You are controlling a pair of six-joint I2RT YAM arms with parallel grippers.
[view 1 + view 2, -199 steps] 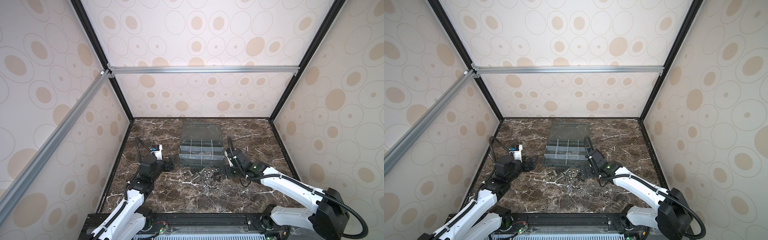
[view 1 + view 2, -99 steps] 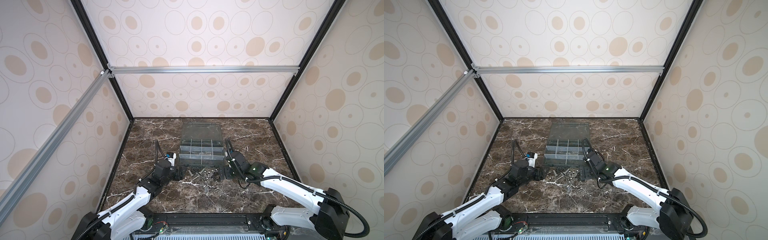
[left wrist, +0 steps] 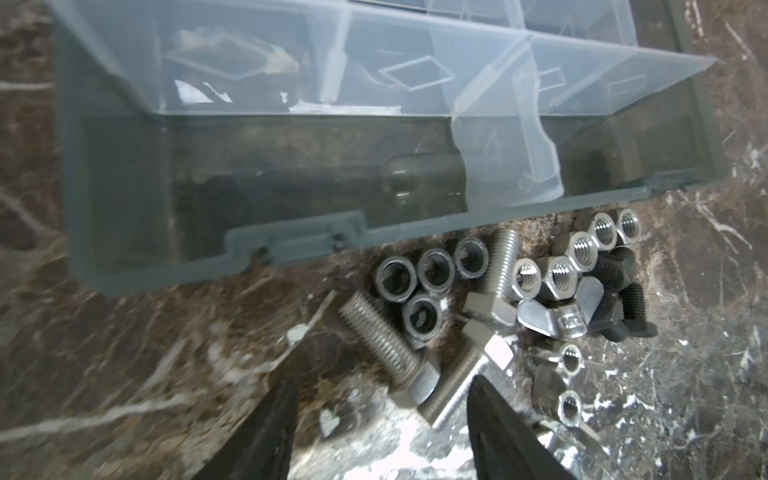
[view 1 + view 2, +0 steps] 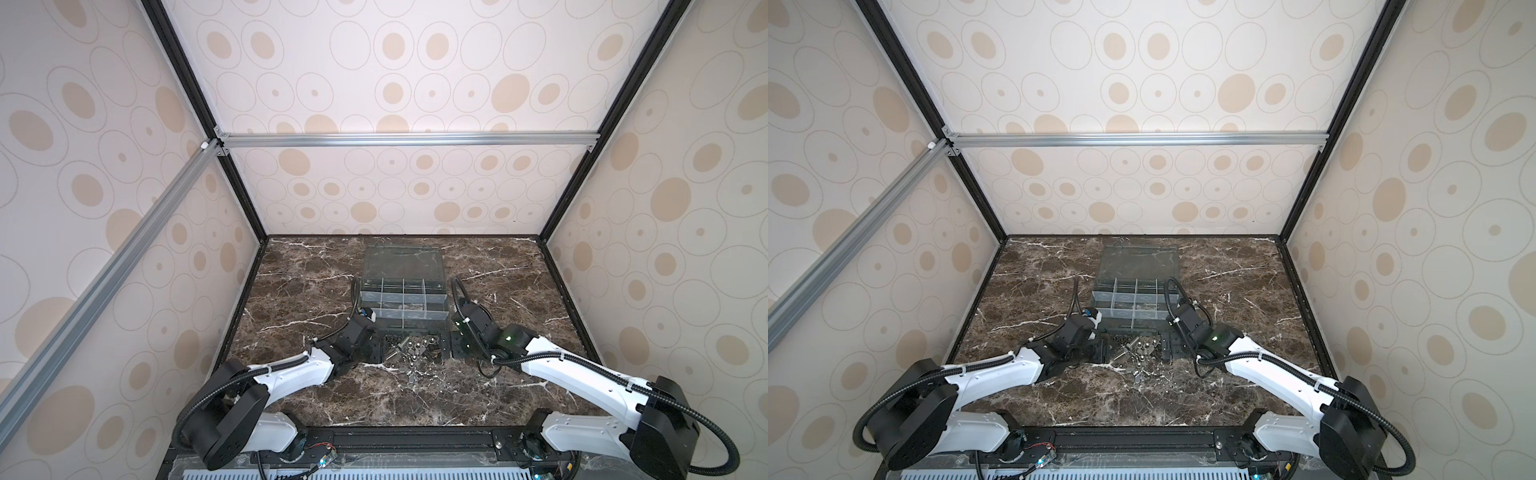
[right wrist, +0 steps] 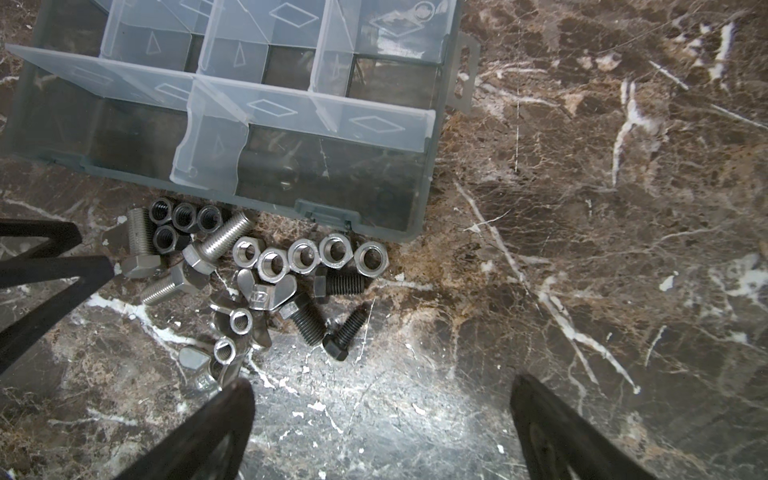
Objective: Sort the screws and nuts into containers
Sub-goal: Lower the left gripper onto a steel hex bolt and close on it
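Swinging in from 9 o'clock, the left arm (image 4: 291, 374) reaches the hardware heaped at 6 o'clock of the organizer box (image 4: 405, 266), outside its containers (image 4: 392, 298). Half-open, the left gripper (image 3: 382, 384) straddles silver screws (image 3: 384, 345), gripping none; the right gripper (image 5: 384, 384) gapes wide, empty, at the heap's 3 o'clock. Beside the hex nuts (image 5: 303, 254), a wing nut (image 5: 266, 293) reads "12".

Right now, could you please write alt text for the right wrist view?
Silver and black screws and nuts lie jumbled on a marble table beside an open grey box. The right tool hangs open nearby; the left tool points at them.
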